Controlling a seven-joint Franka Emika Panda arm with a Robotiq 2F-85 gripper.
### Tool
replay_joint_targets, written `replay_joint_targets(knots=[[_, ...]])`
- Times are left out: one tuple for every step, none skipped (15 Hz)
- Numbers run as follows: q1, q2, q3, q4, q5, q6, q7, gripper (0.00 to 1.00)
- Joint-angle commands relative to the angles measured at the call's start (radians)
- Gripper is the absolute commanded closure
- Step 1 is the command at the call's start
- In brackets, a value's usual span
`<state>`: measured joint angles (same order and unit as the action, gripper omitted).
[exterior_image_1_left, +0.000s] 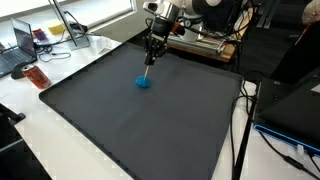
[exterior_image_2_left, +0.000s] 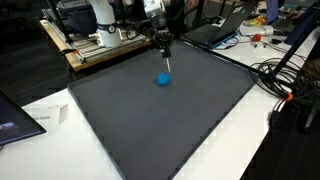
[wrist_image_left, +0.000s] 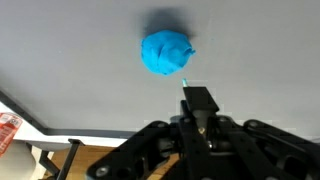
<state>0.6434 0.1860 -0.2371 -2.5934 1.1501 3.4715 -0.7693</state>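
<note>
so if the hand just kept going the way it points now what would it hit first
Most likely the blue lump: the hand, shut on a thin stick, points down at it, with the stick's tip right by it. Under that lies the dark mat. Whether the tip touches is unclear.

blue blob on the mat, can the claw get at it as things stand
Probably yes: the claw hangs just above the blue blob, nothing else lies between them on the dark mat, and the thin stick it grips seems to stop just short of the blob's edge. Its jaws are full, though.
</note>
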Motion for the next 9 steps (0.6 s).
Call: replay_joint_targets(knots=[[0.076, 0.028, -0.071, 0.073, 0.17, -0.045, -0.184, 0.97], [0.091, 0.034, -0.086, 0.085, 0.205, -0.055, -0.224, 0.97], [0.102, 0.039, -0.1, 0.097, 0.236, -0.065, -0.261, 0.97], [0.112, 0.042, -0.112, 0.107, 0.263, -0.074, -0.293, 0.97], [0.119, 0.045, -0.125, 0.117, 0.286, -0.084, -0.321, 0.97], [0.125, 0.05, -0.136, 0.127, 0.307, -0.093, -0.342, 0.97], [0.134, 0.07, -0.145, 0.138, 0.328, -0.084, -0.351, 0.97], [0.141, 0.084, -0.15, 0.147, 0.351, -0.077, -0.364, 0.97], [0.149, 0.105, -0.153, 0.157, 0.378, -0.063, -0.378, 0.97]])
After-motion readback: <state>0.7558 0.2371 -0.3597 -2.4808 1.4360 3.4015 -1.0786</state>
